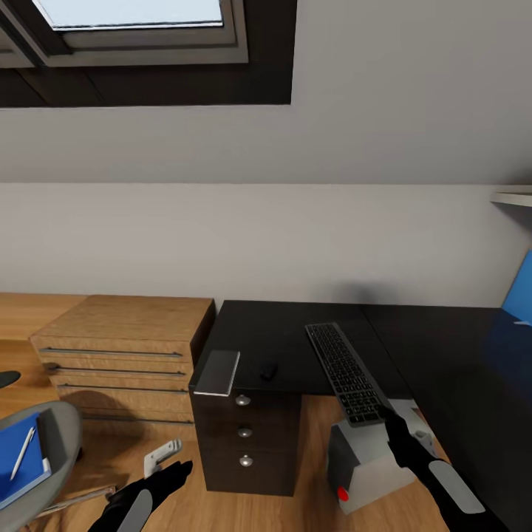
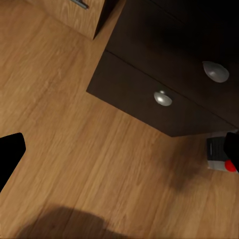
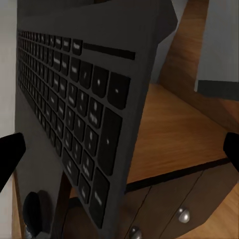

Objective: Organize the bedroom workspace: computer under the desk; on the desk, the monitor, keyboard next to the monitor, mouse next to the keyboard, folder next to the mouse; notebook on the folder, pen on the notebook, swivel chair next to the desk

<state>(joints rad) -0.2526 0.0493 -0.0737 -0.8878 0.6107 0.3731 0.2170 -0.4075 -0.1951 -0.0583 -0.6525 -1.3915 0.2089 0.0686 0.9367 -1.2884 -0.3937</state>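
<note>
Right claw (image 1: 386,415) is open at the near end of the keyboard (image 1: 346,373), which overhangs the worktop (image 1: 288,332) edge above the computer (image 1: 369,465). Judged best: slide it flat, fully onto the worktop. Left claw (image 1: 176,467) hangs empty, spread open.

Right gripper (image 1: 386,415) raised forward — jaws open, left gripper (image 1: 177,458) low, spread.

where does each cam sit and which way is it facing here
Head view: high on the robot, looking down at the desk, keyboard and computer; both arms show, right hand at the keyboard's near end.
Left wrist view: low, facing floor and drawer unit.
Right wrist view: along the keyboard, dark fingertips wide apart.
Shared: head and left wrist views both show the drawer knobs.
</note>
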